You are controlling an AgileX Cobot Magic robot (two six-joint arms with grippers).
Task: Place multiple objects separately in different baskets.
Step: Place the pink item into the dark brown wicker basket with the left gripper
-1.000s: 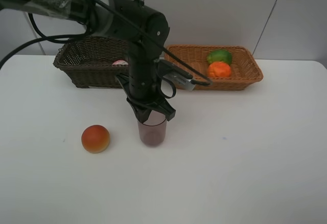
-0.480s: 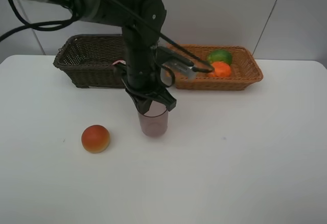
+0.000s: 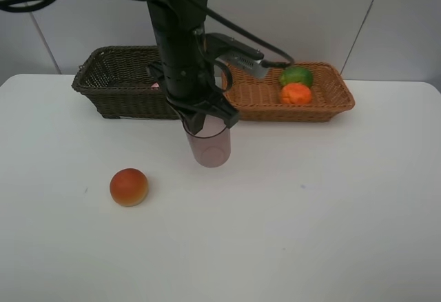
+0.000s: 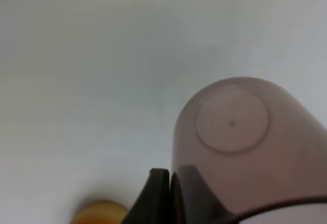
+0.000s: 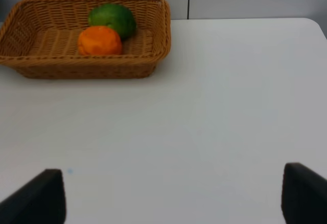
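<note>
Left gripper (image 3: 201,114) pinched on purple cup (image 3: 207,145) rim; cup hangs below it, off table | step: carrying | next: dark basket (image 3: 114,81) behind; right gripper (image 5: 173,196) wide, empty

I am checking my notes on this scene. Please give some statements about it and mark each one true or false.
1. The left end effector holds the purple cup by its rim. True.
2. The tan basket contains a green fruit and an orange tangerine. True.
3. The red-orange fruit lies in the dark basket. False: it sits on the table.
4. The cup is lying on its side. False: it hangs upright.
5. The right end effector grips the tangerine. False: it is open and holds nothing.
</note>
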